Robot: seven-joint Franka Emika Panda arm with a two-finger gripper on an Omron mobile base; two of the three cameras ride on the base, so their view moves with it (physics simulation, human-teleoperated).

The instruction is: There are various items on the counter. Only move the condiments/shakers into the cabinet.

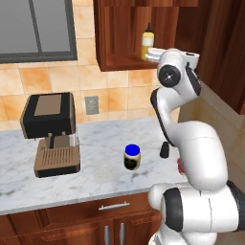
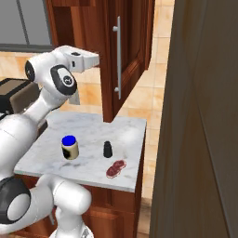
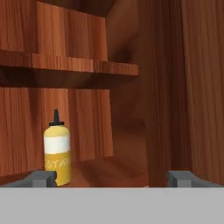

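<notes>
One yellow plastic squeeze bottle with a black nozzle (image 3: 57, 148) is standing upright on the floor of the dark reddish-brown wooden wall cupboard (image 1: 122, 38), below its single shelf (image 3: 65, 63). The tool (image 3: 111, 178) is facing into the cupboard with its fingers spread wide, gripping nothing. One squat blue-lidded jar (image 2: 69, 147), one small black shaker (image 2: 108, 149) and one dark-red lumpy object (image 2: 115, 169) are sitting on the white-grey marbled table (image 1: 95, 179), near one boxy black and tan coffee machine (image 1: 50, 134).
</notes>
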